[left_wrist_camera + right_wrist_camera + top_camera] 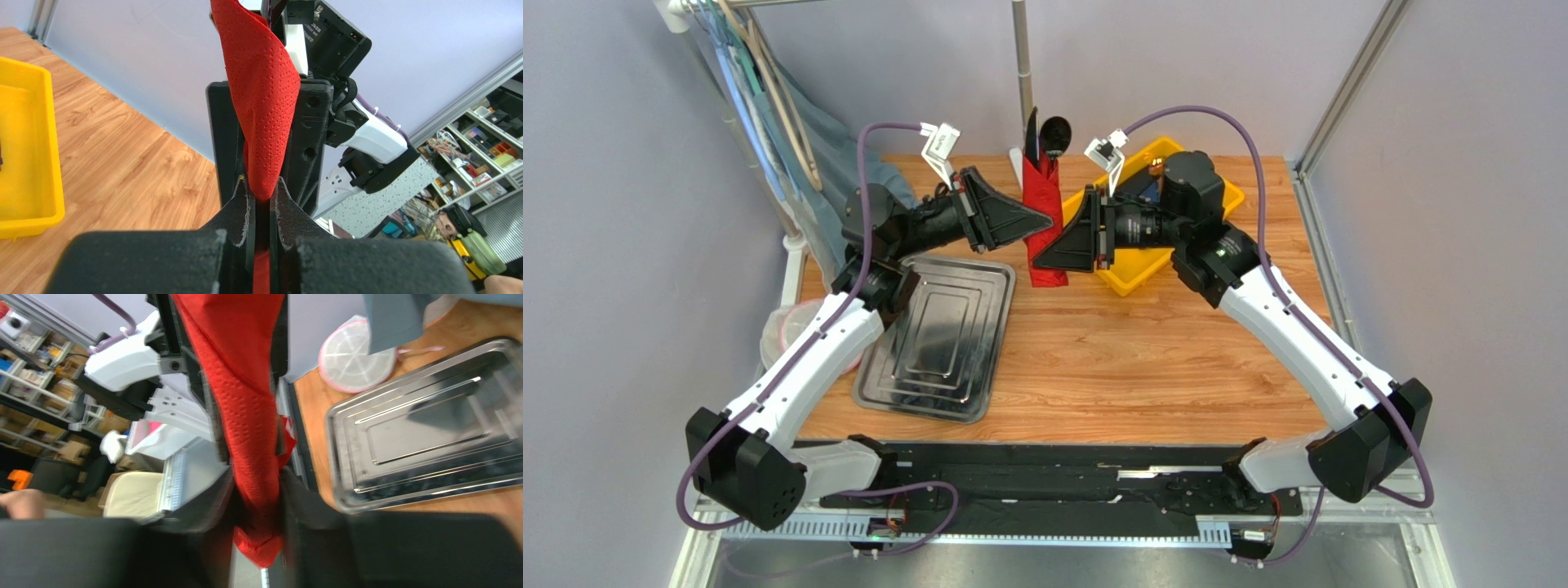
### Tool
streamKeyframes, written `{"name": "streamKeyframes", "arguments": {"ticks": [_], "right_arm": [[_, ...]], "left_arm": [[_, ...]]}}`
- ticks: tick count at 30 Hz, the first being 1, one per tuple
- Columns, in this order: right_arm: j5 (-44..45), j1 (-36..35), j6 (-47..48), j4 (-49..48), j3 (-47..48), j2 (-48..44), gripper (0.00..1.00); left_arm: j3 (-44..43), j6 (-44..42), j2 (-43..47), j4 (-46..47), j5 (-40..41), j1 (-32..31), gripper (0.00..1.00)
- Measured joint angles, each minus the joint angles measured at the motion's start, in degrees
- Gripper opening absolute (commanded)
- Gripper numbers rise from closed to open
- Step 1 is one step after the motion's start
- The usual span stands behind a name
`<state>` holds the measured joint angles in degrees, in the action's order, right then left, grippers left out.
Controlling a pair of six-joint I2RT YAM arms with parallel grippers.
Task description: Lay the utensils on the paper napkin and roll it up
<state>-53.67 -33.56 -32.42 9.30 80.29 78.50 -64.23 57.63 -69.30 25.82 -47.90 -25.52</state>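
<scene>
Left end effector (261, 205) pinches the napkin (261, 92); right end effector (258, 496) is closing around it from the opposite side. Napkin hangs upright between both, utensils (1053, 132) protruding above. Keep one grip firm while the other tightens the roll

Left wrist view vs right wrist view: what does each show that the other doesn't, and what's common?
Only left wrist: the yellow bin at the left edge. Only right wrist: the steel tray and a round white mesh piece with a pink rim near it. Both: the red paper napkin, bunched into a roll, with the left gripper closed on it, the right gripper still closing around it and the other arm behind.
</scene>
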Motion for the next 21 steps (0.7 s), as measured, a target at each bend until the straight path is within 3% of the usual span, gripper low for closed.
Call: {"name": "streamKeyframes", "arguments": {"ticks": [2, 6, 7, 8, 9, 11, 14, 21], "right_arm": [[-0.28, 0.0, -0.37, -0.48, -0.22, 0.0, 0.0], [-0.76, 0.0, -0.31, -0.96, -0.31, -0.09, 0.0], [-0.87, 0.0, -0.31, -1.16, -0.42, -0.11, 0.04], [-0.9, 0.0, -0.33, -1.25, -0.46, -0.11, 0.28], [-0.9, 0.0, -0.33, -1.29, -0.48, -0.11, 0.4], [-0.39, 0.0, -0.22, -1.16, -0.5, -0.11, 0.55], [0.26, 0.37, 0.26, -0.24, -0.48, -0.11, 0.57], [0.55, 3.48, 1.2, 1.55, 1.44, -0.11, 0.48]], "left_arm": [[0.0, -0.02, -0.24, 0.07, 0.13, 0.0, 0.0], [0.0, 0.63, -0.44, 0.26, 0.15, 0.0, 0.0], [0.0, 0.68, -0.44, 0.31, 0.15, 0.0, 0.0], [0.0, 0.68, -0.44, 0.33, 0.13, 0.0, 0.0], [0.0, 0.68, -0.44, 0.33, 0.13, 0.0, 0.0], [0.0, 0.55, -0.46, 0.35, 0.2, 0.0, 0.0], [0.0, 0.48, -0.46, 0.42, 0.2, 0.0, 0.0], [0.07, 0.17, -0.48, 0.39, 0.39, 0.04, 0.0]]}}
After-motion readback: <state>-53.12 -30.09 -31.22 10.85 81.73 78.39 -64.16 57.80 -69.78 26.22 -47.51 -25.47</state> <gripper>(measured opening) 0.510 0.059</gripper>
